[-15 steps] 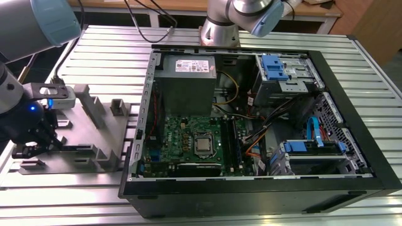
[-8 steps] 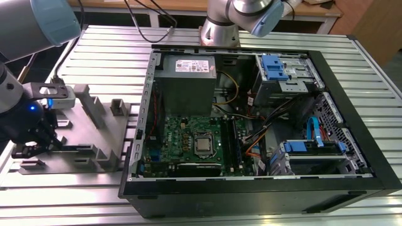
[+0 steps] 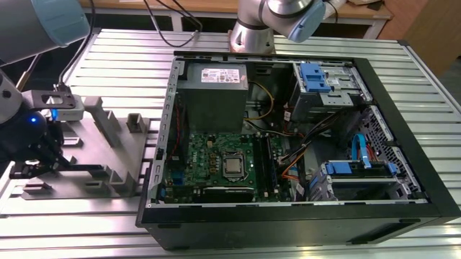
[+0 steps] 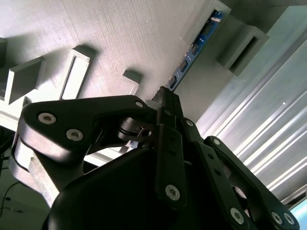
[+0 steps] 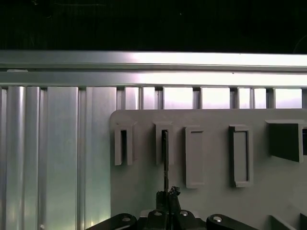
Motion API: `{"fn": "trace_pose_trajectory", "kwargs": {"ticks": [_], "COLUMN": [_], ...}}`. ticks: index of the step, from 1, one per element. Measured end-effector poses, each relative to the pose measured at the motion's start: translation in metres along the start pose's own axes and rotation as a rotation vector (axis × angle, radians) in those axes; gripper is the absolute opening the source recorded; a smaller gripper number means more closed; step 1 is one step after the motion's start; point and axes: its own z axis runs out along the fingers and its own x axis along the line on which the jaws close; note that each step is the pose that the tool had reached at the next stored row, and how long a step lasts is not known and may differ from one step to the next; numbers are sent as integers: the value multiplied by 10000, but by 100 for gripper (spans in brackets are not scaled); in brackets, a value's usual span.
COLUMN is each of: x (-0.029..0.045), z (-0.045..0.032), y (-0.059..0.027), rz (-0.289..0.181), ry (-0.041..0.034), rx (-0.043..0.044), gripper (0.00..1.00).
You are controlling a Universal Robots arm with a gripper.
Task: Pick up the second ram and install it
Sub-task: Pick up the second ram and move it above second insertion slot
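The grey holder tray [image 3: 86,148] lay directly beneath the gripper [image 3: 42,162], on the slatted aluminium table [image 3: 122,48]; well apart from it sat the open computer case [image 3: 288,216] (motherboard [image 3: 209,162] and grey power supply [image 3: 212,105] exposed).

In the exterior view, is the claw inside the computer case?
No, the claw, shut on the ram, is over the grey tray, at the exterior view's left of the case.

No print could be read; the white label [image 3: 219,76] on the grey power supply [image 3: 213,105], well apart from the gripper [image 3: 42,163], was too small to read.
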Motion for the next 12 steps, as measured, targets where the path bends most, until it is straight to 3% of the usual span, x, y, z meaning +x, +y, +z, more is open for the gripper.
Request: {"fn": "trace_pose_trajectory", "kwargs": {"ticks": [12], "x": [-9], "z": [-192], "y": [0], "rz": [0], "ry": [-8], "rx": [0], "gripper": [9]}}
